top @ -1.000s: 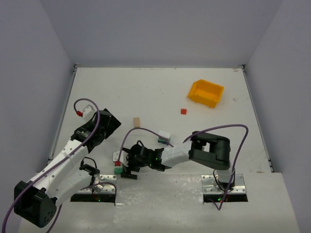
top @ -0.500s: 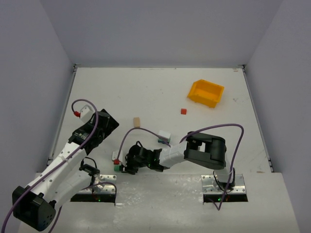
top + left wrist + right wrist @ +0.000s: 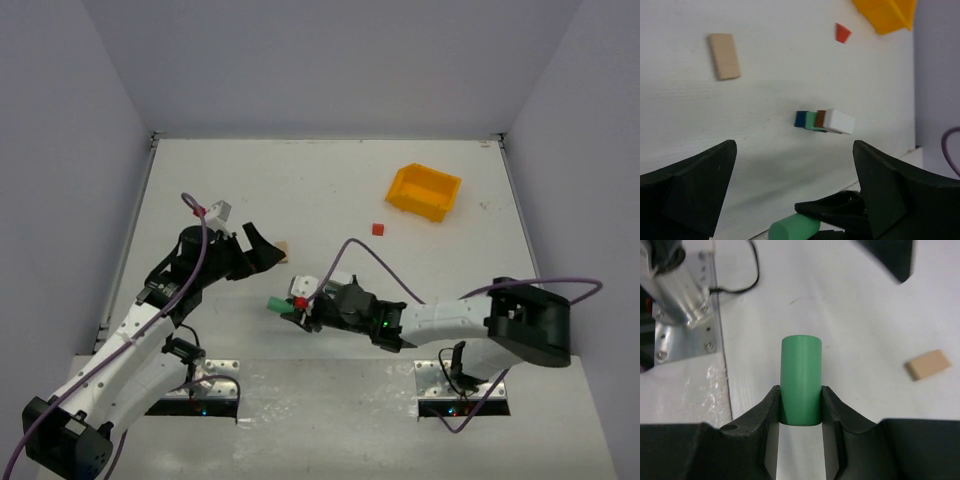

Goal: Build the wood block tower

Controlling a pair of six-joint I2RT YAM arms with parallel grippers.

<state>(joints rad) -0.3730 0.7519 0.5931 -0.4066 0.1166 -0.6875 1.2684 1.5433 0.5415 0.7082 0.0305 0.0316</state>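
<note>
You're looking at a robot lab test cell.
Your white table is boxed in by plain grey walls left, right and far; aluminium mounting plates and purple cables sit at the near edge.

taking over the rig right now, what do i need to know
Left tool: open, empty, over the table by the tan block.
Right tool: shut on the green cylinder, held lying sideways, left of the stack.
Done: a four-block stack of blue, green, brown and white.
Left: the cylinder, tan block and red block are not yet on it. The red block lies loose near the bin.
</note>
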